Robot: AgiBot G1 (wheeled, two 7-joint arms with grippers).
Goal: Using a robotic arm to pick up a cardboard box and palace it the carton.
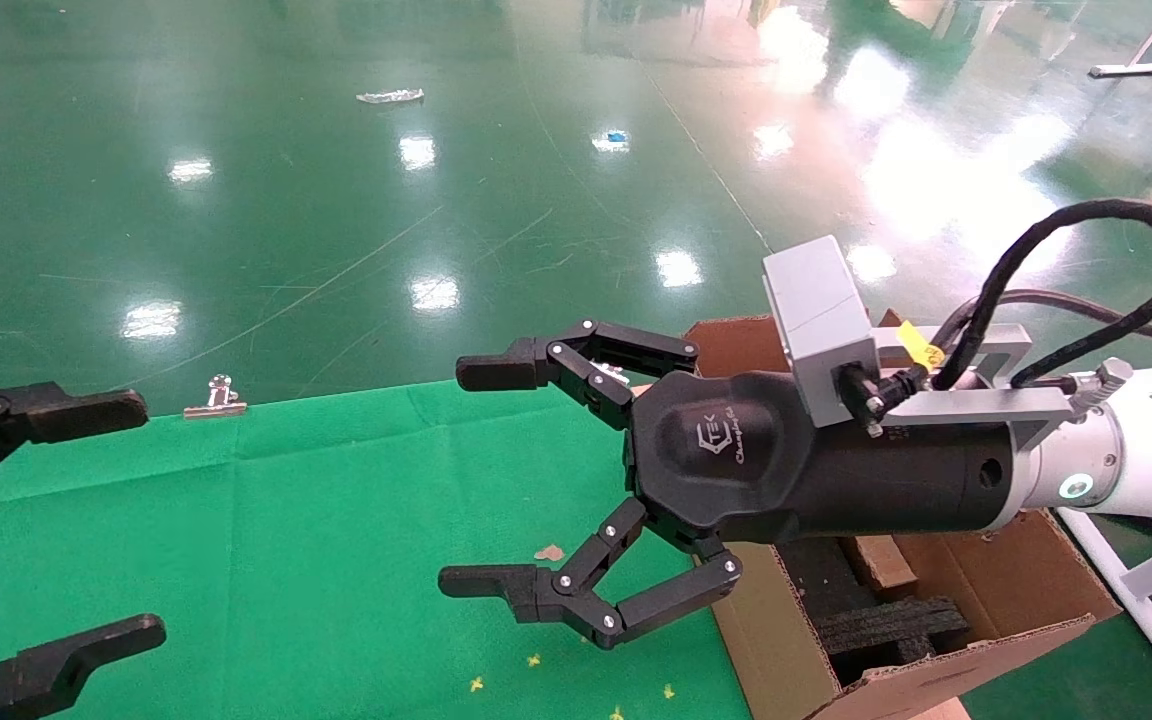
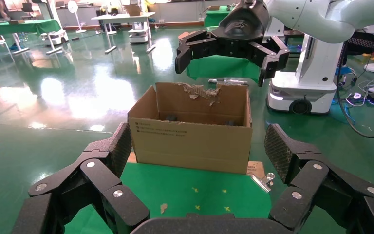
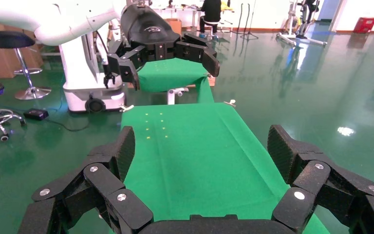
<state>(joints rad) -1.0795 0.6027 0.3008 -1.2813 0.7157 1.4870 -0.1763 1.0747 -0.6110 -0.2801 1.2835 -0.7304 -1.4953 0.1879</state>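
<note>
The robotic arm, my right one, reaches in from the right over the green table; its gripper (image 1: 486,476) is open and empty, just left of the carton (image 1: 996,590). The carton is open, with black foam blocks (image 1: 891,622) inside and a torn far edge in the left wrist view (image 2: 190,136). A tan cardboard piece (image 1: 881,560) lies inside beside the foam; I cannot tell whether it is the small cardboard box. My left gripper (image 1: 121,520) is open and empty at the table's left. The right wrist view shows only bare green cloth between its fingers (image 3: 126,146).
The green cloth table (image 1: 286,560) carries small yellow marks, a cardboard scrap (image 1: 549,552) and a metal binder clip (image 1: 216,398) at its far edge. A flat printed cardboard piece (image 2: 255,168) lies by the carton's base. A white frame (image 1: 1136,585) stands right of the carton.
</note>
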